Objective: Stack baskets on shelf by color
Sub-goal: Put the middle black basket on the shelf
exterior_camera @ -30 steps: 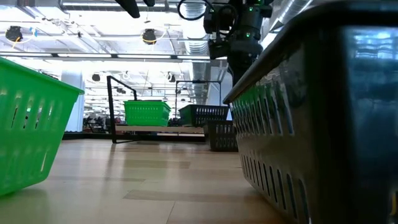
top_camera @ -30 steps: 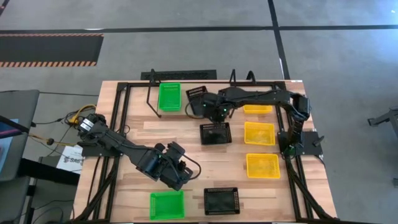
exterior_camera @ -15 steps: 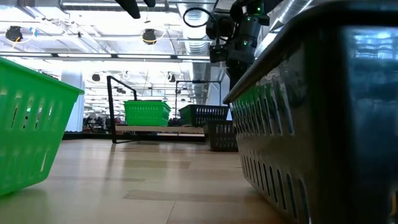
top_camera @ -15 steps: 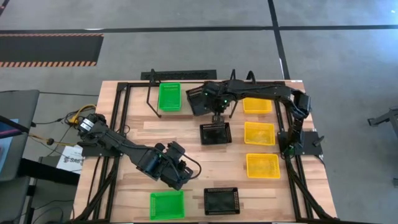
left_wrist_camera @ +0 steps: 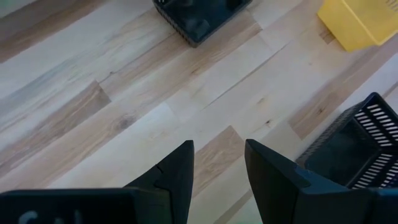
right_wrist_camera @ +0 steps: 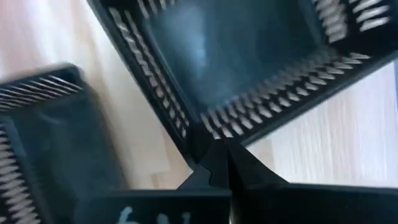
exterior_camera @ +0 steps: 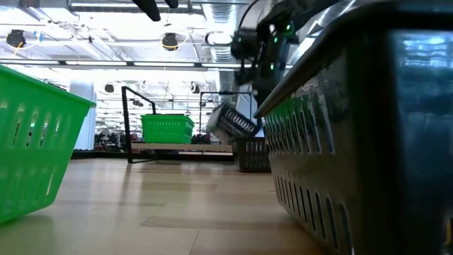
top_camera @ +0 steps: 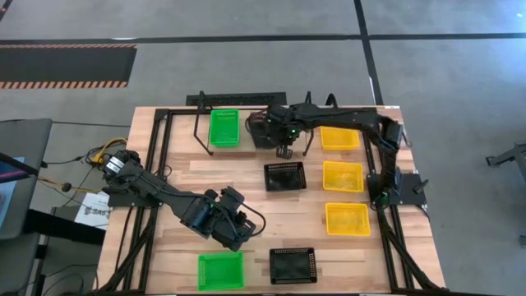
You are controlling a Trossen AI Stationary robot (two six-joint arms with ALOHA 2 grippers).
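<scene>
You're maybe a third of the way in, going by how things lie. The shelf (top_camera: 246, 111) at the far edge of the table (top_camera: 246, 226) has a green basket (top_camera: 223, 128) on its left part, and the low view makes that green look two deep, though I can't be sure. Your right gripper (top_camera: 283, 145) has its fingers clenched on the rim of a black basket (top_camera: 263, 131) and is holding it tilted in the air by the middle of the shelf, so that one isn't set down yet. Still loose on the table: a second black basket (top_camera: 285, 175) just in front of the shelf, a third black basket (top_camera: 292, 265) at the near edge, a second green basket (top_camera: 220, 270) beside it, and three yellow baskets (top_camera: 343, 175) in a row on the right, the far one (top_camera: 340, 137) possibly already at the shelf's right end, hard to tell. Your left gripper (left_wrist_camera: 217, 177) is hovering over bare table with its fingers apart, grasping nothing. So black needs finishing, one green is left, and yellow is basically untouched.
</scene>
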